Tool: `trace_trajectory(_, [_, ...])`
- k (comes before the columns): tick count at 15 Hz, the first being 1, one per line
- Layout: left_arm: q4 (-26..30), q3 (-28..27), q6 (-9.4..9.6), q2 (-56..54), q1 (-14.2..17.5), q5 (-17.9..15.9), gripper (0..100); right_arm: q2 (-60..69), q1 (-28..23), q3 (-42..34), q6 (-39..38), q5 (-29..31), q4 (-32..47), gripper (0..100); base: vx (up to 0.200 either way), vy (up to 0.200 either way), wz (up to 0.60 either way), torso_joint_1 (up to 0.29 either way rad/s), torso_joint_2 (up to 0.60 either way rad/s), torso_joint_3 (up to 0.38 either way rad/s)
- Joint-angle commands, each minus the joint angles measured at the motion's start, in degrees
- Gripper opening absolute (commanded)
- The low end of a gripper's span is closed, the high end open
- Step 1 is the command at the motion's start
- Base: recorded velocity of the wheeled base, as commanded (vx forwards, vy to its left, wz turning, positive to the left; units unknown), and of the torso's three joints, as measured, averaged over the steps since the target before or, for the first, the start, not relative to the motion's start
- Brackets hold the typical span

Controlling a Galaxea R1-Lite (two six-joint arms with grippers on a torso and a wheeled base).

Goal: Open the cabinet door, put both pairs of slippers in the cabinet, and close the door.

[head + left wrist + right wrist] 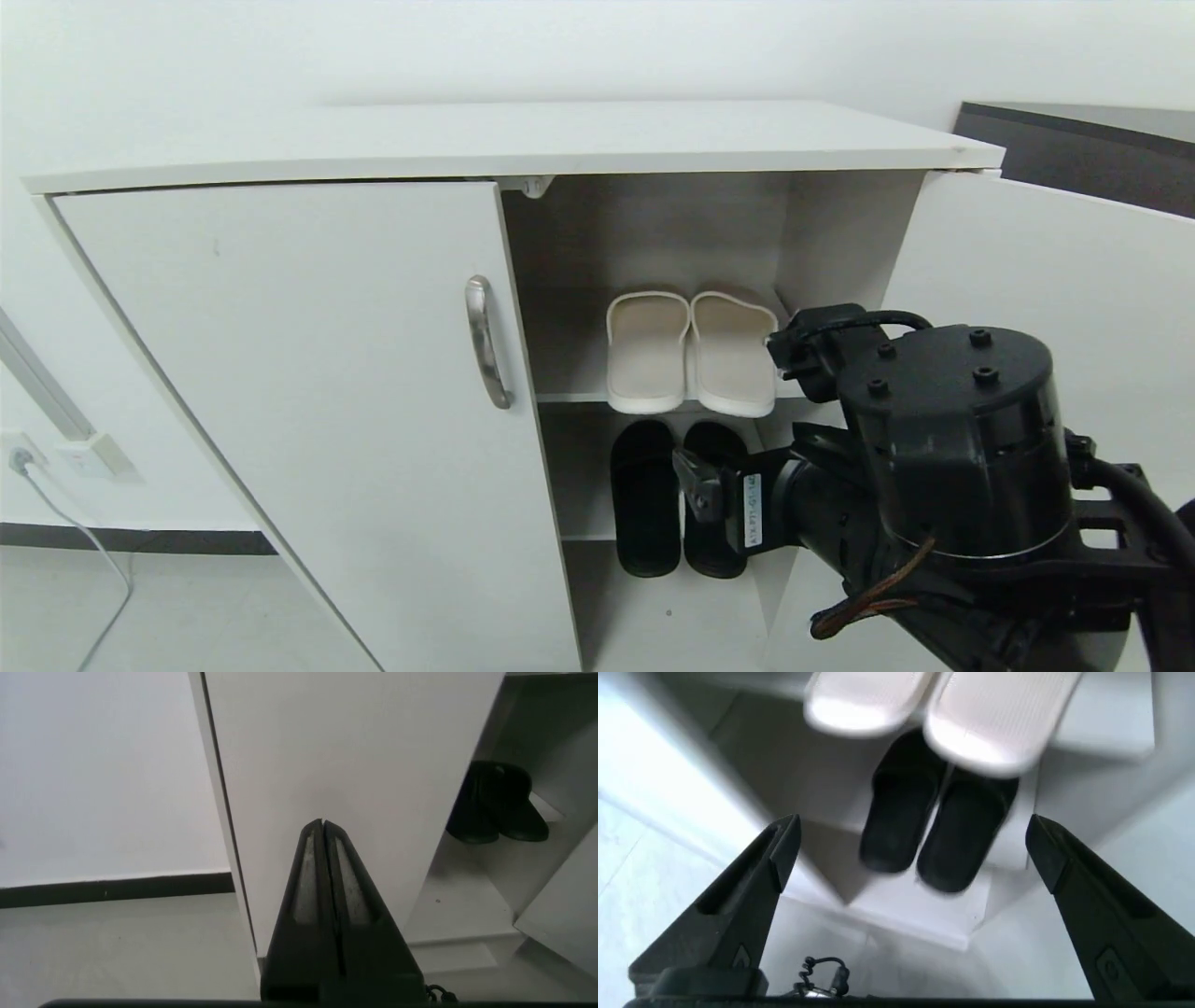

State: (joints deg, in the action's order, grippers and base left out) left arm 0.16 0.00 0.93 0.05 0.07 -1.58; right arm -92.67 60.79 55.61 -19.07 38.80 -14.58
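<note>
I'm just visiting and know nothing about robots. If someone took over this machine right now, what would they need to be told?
Left gripper: shut, empty, facing the closed left door.
Right gripper: open, empty, in front of the black slippers.
Things: white slippers on the upper shelf, black slippers on the middle shelf, all inside the cabinet.
Done: right door open, both pairs stored.
Left: draw the right arm clear, then close the right door.

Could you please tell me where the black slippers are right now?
In the head view, the black slippers sit side by side on the cabinet's lower shelf, right of the closed door, directly below the white slippers.
</note>
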Motion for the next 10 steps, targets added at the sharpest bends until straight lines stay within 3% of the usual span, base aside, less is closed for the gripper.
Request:
trace_trajectory(1, [0.02, 0.00, -0.05, -0.05, 0.01, 0.00, 0, -0.14, 0.11, -0.15, -0.01, -0.04, -0.01, 100, -0.200, 0.000, 0.00, 0.002, 0.00, 0.002])
trace_trajectory(10, [-0.07, 0.00, -0.05, 0.04, 0.01, 0.00, 0, -0.14, -0.33, -1.74, -0.01, 0.05, -0.01, 100, -0.200, 0.000, 0.00, 0.001, 0.00, 0.002])
